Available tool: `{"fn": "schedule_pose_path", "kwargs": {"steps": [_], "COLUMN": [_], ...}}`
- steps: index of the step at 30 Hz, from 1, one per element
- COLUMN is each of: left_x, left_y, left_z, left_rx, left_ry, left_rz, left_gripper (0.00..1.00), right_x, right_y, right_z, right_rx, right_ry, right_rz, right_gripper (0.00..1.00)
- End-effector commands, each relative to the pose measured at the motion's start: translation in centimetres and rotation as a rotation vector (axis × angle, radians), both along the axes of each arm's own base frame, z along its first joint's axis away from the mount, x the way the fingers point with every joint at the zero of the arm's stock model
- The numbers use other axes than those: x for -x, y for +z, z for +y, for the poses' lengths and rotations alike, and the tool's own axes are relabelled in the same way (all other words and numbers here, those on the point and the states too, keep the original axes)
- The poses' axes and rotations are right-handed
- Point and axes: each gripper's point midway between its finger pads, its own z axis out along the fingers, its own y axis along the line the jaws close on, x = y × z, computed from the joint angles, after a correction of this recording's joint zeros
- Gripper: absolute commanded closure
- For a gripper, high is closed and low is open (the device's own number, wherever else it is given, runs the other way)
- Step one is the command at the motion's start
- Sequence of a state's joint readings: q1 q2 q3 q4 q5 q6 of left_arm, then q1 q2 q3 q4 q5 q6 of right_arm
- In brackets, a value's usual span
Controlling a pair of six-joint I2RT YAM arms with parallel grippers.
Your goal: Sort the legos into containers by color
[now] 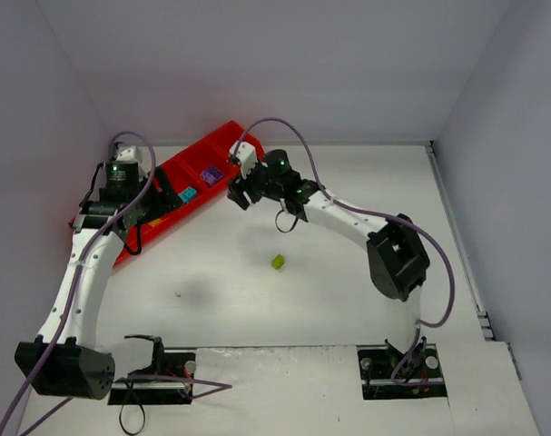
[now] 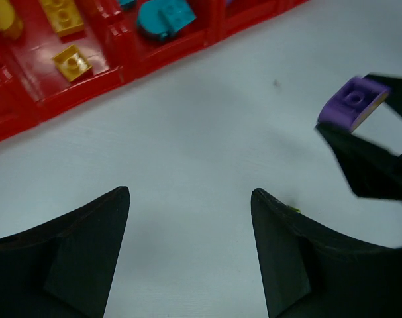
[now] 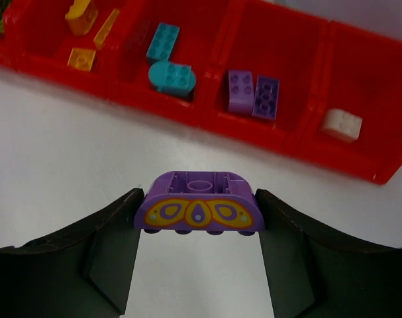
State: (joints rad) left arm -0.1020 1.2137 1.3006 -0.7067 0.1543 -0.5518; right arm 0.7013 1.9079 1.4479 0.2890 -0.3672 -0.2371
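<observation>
Worktop (image 1: 348, 300) from above: red tray (image 1: 219, 143) lies diagonal at the far-left edge. Lime brick (image 1: 278, 262) sits alone mid-surface, open room all round.

Left wrist: left end effector (image 2: 189, 199) spread wide, empty, near the tray's rim.

Right wrist: right end effector (image 3: 199, 215) clamps purple arched brick (image 3: 199, 211), printed with yellow ovals, near the rim, apart from it.

Three purple legos (image 3: 199, 211), three yellow (image 3: 81, 58), two teal (image 3: 172, 77), one white (image 3: 340, 124), perhaps two green (image 1: 278, 262).
</observation>
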Motion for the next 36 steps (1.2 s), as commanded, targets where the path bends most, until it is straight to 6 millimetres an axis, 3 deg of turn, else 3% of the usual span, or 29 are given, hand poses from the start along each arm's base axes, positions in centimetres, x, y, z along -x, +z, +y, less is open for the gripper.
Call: {"fn": "schedule_pose_path", "kwargs": {"steps": [1, 2, 3, 4, 5, 6, 7, 8, 9, 10, 11, 12, 14, 15, 19, 20, 22, 27, 31, 33, 36], "left_x": [2.0, 2.6, 3.1, 3.7, 4.1, 4.5, 5.0, 5.4, 5.7, 6.0, 6.3, 6.5, 7.3, 7.5, 8.5, 8.7, 9.1, 10.0, 10.6, 10.8, 11.0], "left_y": [-0.8, -0.6, -1.4, -1.7, -1.6, -1.8, -2.5, -2.4, -2.5, -2.4, -2.0, -1.9, -2.7, -2.8, -3.0, -3.3, -3.6, -4.1, -4.1, -4.2, -4.1], "left_z": [2.9, 2.9, 3.0, 3.0, 3.0, 2.9, 2.9, 2.8, 2.7, 2.6, 2.6, 2.7, 2.5, 2.5, 2.3, 2.2, 2.2, 2.0, 2.0, 2.0, 2.0], "left_rx": [-0.052, -0.051, -0.055, -0.053, -0.05, -0.048, -0.046, -0.04, -0.037, -0.033, -0.029, -0.029, -0.017, -0.014, 0.003, 0.008, 0.012, 0.016, 0.012, 0.011, 0.006], "left_ry": [0.15, 0.151, 0.15, 0.149, 0.147, 0.145, 0.141, 0.137, 0.134, 0.127, 0.128, 0.128, 0.127, 0.128, 0.13, 0.129, 0.126, 0.113, 0.101, 0.096, 0.084], "left_rz": [0.021, 0.014, 0.035, 0.046, 0.039, 0.045, 0.061, 0.052, 0.053, 0.053, 0.039, 0.04, 0.057, 0.059, 0.064, 0.073, 0.084, 0.099, 0.103, 0.103, 0.097], "left_gripper": [0.33, 0.33, 0.32, 0.32, 0.33, 0.33, 0.32, 0.32, 0.33, 0.32, 0.32, 0.33, 0.32, 0.33, 0.32, 0.33, 0.32, 0.32, 0.33, 0.33, 0.32], "right_x": [-4.5, -5.1, -6.1, -7.0, -7.7, -8.5, -9.5, -10.1, -10.9, -11.6, -12.2, -12.9, -13.8, -14.3, -15.2, -15.5, -15.9, -16.5, -17.3, -17.4, -17.8], "right_y": [4.9, 5.0, 3.4, 5.0, 5.1, 3.3, 4.8, 4.9, 2.9, 3.0, 4.6, 3.0, 4.3, 3.2, 3.6, 2.5, 3.2, 1.5, 1.7, 1.8, 2.5], "right_z": [3.3, 3.9, 4.3, 5.1, 5.4, 6.0, 6.5, 6.7, 7.2, 7.3, 7.9, 8.2, 8.7, 8.9, 9.8, 10.0, 10.4, 11.2, 11.0, 11.1, 11.0], "right_rx": [-0.109, -0.115, -0.102, -0.128, -0.135, -0.124, -0.148, -0.155, -0.141, -0.149, -0.177, -0.171, -0.206, -0.205, -0.282, -0.279, -0.3, -0.327, -0.361, -0.376, -0.387], "right_ry": [0.0, 0.004, 0.0, 0.0, -0.001, -0.001, -0.008, -0.013, -0.016, -0.025, -0.026, -0.036, -0.048, -0.058, -0.058, -0.059, -0.07, -0.089, -0.127, -0.132, -0.139], "right_rz": [-0.143, -0.152, -0.139, -0.173, -0.182, -0.168, -0.201, -0.212, -0.196, -0.206, -0.239, -0.23, -0.276, -0.274, -0.358, -0.355, -0.379, -0.399, -0.435, -0.452, -0.47], "right_gripper": [0.96, 0.96, 0.96, 0.96, 0.96, 0.95, 0.95, 0.94, 0.92, 0.91, 0.9, 0.87, 0.86, 0.85, 0.8, 0.77, 0.72, 0.43, 0.23, 0.04, 0.0]}}
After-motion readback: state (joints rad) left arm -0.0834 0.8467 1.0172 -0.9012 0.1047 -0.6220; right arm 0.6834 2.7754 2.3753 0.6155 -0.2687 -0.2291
